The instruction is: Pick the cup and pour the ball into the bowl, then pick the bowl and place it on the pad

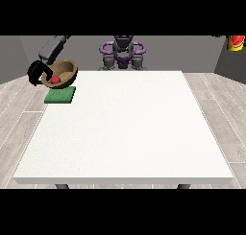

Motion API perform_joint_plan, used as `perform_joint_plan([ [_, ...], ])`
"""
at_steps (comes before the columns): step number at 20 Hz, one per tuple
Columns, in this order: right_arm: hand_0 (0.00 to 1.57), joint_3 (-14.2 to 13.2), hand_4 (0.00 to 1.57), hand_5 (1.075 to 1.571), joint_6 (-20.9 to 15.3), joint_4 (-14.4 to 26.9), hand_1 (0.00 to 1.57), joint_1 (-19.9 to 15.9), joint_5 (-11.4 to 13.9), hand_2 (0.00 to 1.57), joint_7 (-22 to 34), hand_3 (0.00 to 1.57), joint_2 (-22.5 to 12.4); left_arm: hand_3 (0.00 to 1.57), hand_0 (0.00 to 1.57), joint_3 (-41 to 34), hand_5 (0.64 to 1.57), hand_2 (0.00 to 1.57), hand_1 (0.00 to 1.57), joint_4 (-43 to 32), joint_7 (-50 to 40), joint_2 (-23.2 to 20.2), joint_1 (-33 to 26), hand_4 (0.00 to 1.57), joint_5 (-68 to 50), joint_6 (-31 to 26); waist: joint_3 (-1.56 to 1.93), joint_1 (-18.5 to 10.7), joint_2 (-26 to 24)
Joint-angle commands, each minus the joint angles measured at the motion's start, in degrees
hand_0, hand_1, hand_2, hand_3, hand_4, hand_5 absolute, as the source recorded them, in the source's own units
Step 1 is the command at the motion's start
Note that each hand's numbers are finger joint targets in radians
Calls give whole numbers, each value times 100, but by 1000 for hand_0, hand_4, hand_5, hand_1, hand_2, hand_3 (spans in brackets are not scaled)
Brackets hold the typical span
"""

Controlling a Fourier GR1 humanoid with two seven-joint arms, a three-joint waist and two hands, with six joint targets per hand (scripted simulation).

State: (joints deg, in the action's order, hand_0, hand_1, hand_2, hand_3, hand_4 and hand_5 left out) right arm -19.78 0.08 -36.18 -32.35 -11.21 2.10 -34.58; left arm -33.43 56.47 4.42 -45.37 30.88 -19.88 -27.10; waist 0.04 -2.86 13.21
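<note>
A brown bowl [61, 73] with a red ball [55, 79] inside is held tilted above the green pad [60, 95] at the table's [125, 133] far corner, its rim gripped by the hand at the view's left [36, 72]. Part of the other hand can be seen at the top right edge, holding up the yellow-and-red cup.

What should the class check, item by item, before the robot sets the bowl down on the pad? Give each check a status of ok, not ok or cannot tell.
1. Ball in bowl: ok. The red ball lies inside the wooden bowl.
2. Bowl held: ok. The hand at the view's left is curled round the bowl's rim.
3. Bowl over pad: ok. It hangs just above the green pad, near the pad's far edge.
4. Bowl level: not ok. It tilts towards the camera.
5. Bowl resting on pad: cannot tell whether it touches.
6. Cup out of the way: ok. The other hand holds it up at the view's top right edge.
</note>
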Motion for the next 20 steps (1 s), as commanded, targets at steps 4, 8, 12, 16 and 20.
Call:
perform_joint_plan([
  [4, 1571, -216, 191, 1557, -437, 494, 1571, -37, 22, 1571, 128, 1163, -195, 0, 0, 151, 1561, 0, 0, 316, -264, 79, 0, 1191, -84, 165, 0, -106, -127],
  [8, 1555, -276, 0, 1554, -513, 440, 1555, -51, 48, 1512, -115, 932, -360, 0, 0, 12, 1560, 0, 0, 92, -360, -226, 109, 1195, -249, 38, -2, 12, -128],
  [12, 1465, -459, 0, 1539, -591, 608, 1465, -34, -88, 1389, -407, 796, -276, 0, 0, -35, 1562, 0, 0, 64, -62, -198, -121, 1192, -293, -130, -1, -149, 87],
  [16, 1451, -348, 0, 1540, -983, 229, 1451, -346, -163, 1383, -306, 753, 306, 0, 0, -73, 1564, 0, 0, -428, 479, -356, -67, 1187, -95, -215, -5, -74, 180],
  [20, 1259, -311, 115, 1529, -974, 387, 1259, -507, 37, 1353, -493, 911, -142, 0, 0, -81, 1566, 0, 0, -315, 16, -600, 241, 1190, -266, -98, 0, -76, 387],
])
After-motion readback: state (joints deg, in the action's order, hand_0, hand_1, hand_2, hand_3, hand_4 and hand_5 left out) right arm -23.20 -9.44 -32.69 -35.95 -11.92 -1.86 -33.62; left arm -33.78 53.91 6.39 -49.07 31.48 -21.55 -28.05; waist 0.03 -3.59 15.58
